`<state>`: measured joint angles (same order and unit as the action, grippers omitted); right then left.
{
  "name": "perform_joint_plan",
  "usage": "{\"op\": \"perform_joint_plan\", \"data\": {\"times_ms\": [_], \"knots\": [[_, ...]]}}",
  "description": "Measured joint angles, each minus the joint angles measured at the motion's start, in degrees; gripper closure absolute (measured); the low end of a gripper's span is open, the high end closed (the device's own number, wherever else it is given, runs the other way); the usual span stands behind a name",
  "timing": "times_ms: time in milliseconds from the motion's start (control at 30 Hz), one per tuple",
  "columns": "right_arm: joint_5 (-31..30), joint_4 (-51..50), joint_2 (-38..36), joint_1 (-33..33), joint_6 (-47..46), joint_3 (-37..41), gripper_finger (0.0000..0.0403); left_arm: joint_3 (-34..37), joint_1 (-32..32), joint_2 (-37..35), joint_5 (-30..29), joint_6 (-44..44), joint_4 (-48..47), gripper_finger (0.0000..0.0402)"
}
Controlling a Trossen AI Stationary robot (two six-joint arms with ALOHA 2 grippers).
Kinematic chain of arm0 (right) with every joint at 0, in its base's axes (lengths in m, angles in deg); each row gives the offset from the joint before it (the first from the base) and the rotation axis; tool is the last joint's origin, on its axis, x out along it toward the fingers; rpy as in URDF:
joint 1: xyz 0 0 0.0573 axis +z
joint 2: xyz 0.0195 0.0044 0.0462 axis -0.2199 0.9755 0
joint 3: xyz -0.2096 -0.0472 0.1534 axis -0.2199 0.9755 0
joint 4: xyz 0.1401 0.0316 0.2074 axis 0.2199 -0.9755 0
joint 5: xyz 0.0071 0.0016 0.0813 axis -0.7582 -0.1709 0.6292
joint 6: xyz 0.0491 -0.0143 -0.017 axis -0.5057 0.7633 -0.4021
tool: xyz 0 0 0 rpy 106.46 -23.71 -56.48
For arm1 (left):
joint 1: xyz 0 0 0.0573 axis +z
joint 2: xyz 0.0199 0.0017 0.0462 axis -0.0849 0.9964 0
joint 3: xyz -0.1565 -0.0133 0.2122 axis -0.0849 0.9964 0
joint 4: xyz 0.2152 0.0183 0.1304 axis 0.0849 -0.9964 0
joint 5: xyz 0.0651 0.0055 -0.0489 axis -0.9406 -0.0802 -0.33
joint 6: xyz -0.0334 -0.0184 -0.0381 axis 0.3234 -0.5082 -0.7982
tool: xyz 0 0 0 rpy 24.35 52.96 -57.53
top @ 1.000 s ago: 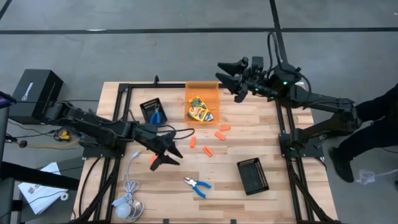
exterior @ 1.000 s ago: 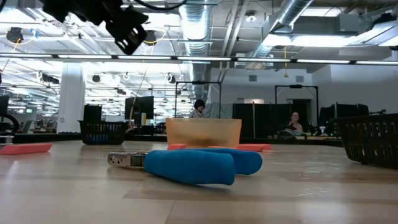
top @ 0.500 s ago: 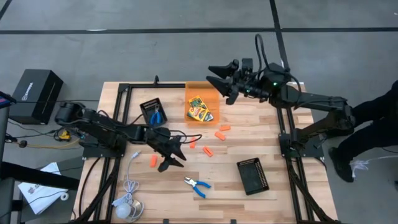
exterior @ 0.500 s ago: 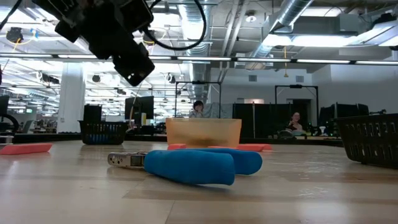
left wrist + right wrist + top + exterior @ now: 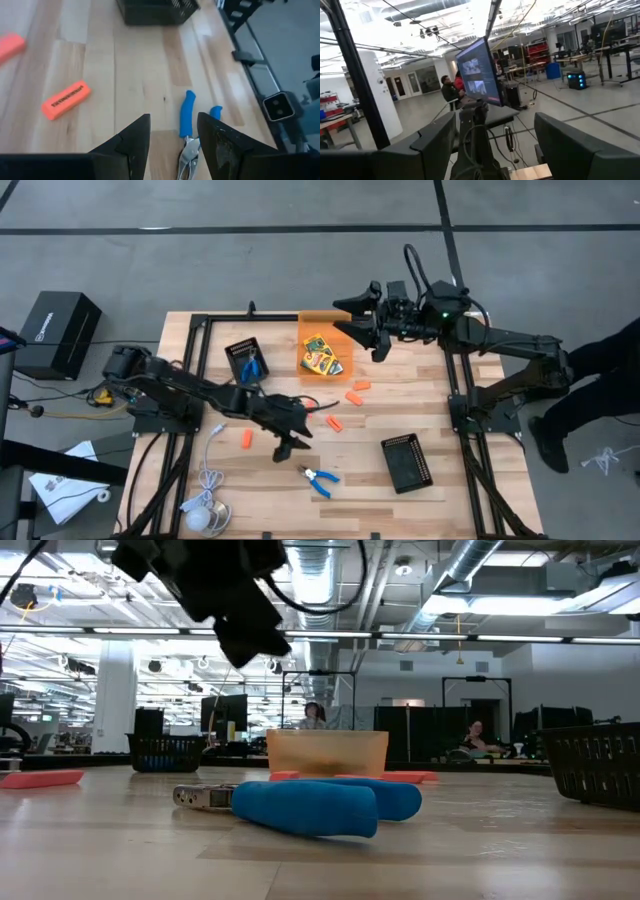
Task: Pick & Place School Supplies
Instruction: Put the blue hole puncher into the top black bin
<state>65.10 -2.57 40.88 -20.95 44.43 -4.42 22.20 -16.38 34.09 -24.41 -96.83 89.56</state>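
My left gripper hangs, jaws part open, near the blue-handled pliers; my right gripper, jaws wide, waits by the orange bin.

Grey concrete floor around the pale wood-plank desk, dark seams crossing it. Beyond, a wide open workshop: exposed silver ducts and strip lights overhead, white column at one side, black partitions behind, seated people near a monitor
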Motion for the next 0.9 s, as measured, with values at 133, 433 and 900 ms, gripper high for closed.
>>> {"op": "perform_joint_plan", "data": {"times_ms": [133,433,900], "knots": [[1.32,0.4,0.02,0.01,-0.09,0.0,0.0143,-2.72,-1.21,3.75,-1.31,-1.41,-0.66,0.0243],[1.48,0.42,-1.43,1.06,1.03,-0.04,0.0143,-4.62,0.49,-0.7,-6.53,-2.64,0.04,0.0243],[1.43,2.58,-1.44,1.16,1.95,-0.04,0.0143,-4.54,1.03,-2.05,-7.62,-0.81,-3.6,0.0243]]}}
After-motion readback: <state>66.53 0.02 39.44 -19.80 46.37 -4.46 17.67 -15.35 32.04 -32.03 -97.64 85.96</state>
